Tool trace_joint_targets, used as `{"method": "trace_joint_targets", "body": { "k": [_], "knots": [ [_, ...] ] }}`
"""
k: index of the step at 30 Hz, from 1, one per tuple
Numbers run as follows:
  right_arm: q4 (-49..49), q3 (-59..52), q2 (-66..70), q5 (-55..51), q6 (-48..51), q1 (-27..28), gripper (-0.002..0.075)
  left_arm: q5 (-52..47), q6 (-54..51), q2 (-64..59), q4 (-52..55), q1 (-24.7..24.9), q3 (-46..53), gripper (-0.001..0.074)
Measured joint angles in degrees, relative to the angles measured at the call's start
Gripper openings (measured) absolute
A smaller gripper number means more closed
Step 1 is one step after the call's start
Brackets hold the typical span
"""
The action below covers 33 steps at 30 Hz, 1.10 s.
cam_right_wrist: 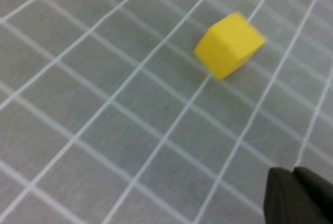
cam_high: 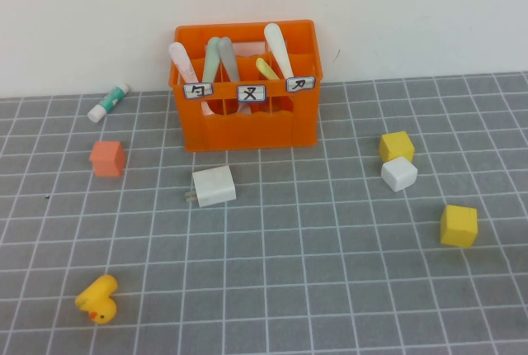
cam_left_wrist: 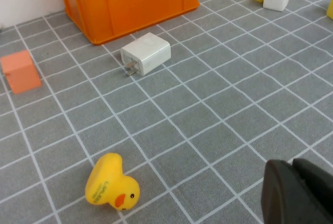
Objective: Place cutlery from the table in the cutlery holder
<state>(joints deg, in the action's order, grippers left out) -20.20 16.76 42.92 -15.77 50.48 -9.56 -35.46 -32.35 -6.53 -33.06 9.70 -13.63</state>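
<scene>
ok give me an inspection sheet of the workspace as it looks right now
Surface: grey gridded table, no cutlery lying on it.
Job's things: orange cutlery holder by the back wall; pink spoon, mint-green spoon, grey fork, yellow knife and cream-white knife all stand inside it.
Clutter: glue stick, small orange cube, white charger plug, rubber duck, two yellow cubes, white cube.
Grippers: left gripper and right gripper both raised well above the table; neither holds anything.
Cables: nothing seen.
Surroundings: plain white wall.
</scene>
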Motion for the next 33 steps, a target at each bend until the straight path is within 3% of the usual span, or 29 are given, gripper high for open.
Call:
{"method": "trace_joint_targets", "body": {
  "k": [33],
  "knots": [
    [-1.14,-0.04,-0.66,-3.22,0.0,0.0,0.0,-0.2,-0.15,0.0,0.08,0.0,0.0,-0.0001]
  ]
}}
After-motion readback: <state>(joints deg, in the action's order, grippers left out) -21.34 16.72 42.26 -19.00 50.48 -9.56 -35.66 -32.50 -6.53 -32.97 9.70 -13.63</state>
